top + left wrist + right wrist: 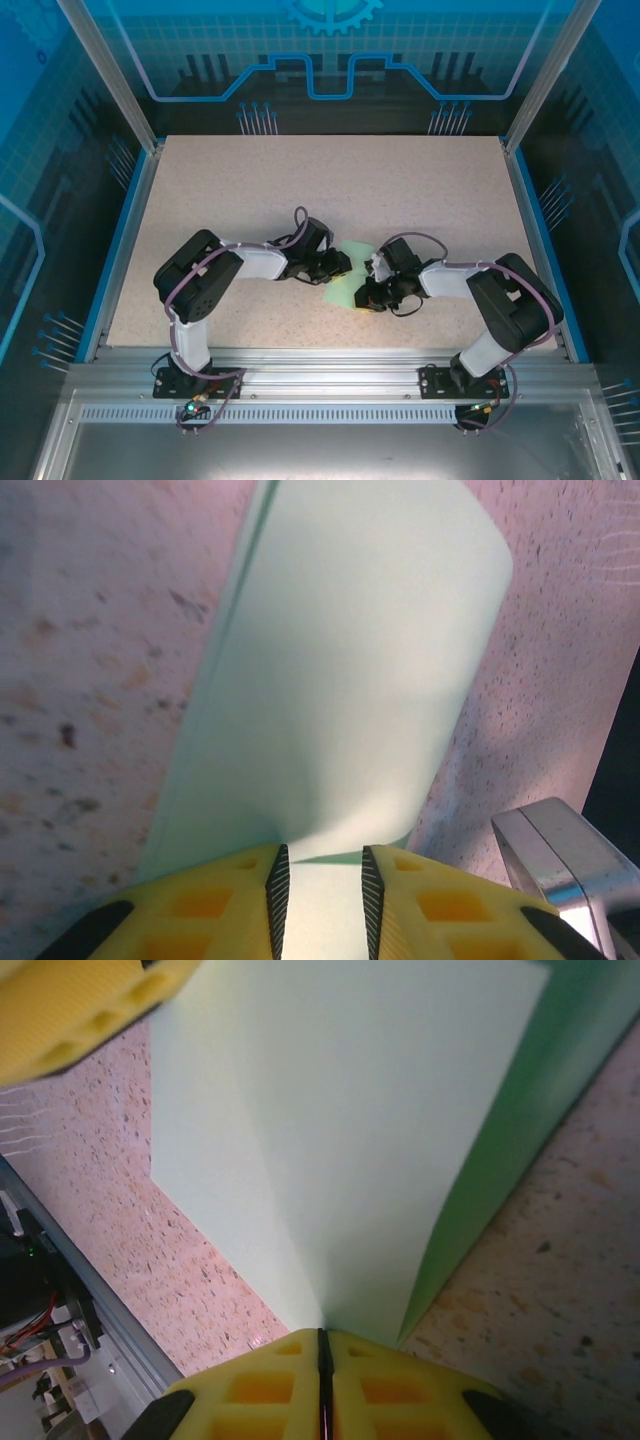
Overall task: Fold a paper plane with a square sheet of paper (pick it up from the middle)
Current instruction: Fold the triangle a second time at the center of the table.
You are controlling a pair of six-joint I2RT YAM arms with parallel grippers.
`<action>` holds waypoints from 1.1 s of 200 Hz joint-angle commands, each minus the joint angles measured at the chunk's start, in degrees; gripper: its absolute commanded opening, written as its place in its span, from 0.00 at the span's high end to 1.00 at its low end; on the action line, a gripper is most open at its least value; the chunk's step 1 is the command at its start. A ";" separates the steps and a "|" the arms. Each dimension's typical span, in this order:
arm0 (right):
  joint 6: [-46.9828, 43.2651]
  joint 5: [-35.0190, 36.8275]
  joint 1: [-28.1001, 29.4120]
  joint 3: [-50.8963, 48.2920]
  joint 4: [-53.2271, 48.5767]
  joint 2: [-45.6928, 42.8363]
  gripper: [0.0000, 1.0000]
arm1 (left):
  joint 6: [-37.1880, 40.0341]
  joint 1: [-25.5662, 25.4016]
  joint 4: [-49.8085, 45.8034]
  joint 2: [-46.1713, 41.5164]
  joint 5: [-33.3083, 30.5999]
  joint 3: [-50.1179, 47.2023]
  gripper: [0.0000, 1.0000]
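Fingers of the right gripper are clenched tight on 1 edge of the square sheet of paper, probably to anchor that side while a fold is worked, since the sheet rises from them with a darker flap falling away along 1 side. At the sheet's opposite side the left gripper has its 2 fingers parted with paper in the gap, and I cannot tell whether they pinch it. The sheet, curled and partly lifted, lies on the bench between both grippers.
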 commanded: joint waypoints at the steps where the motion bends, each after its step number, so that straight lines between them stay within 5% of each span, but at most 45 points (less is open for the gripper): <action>1: -0.33 3.26 -0.64 -3.02 -4.64 2.42 0.91 | 2.66 2.48 1.09 0.50 -2.97 -2.28 0.69; 112: -0.70 1.22 -0.88 -1.16 -3.57 4.12 0.91 | 10.00 8.98 -2.97 -6.52 1.08 0.04 0.65; 168: 0.89 1.99 -0.81 -0.69 -2.19 3.51 0.91 | 3.47 0.28 -3.72 -11.70 2.28 -2.36 0.74; 220: 1.49 1.94 -0.83 -0.96 -1.37 2.81 0.91 | -0.85 -1.18 6.11 -4.61 3.63 -4.57 0.83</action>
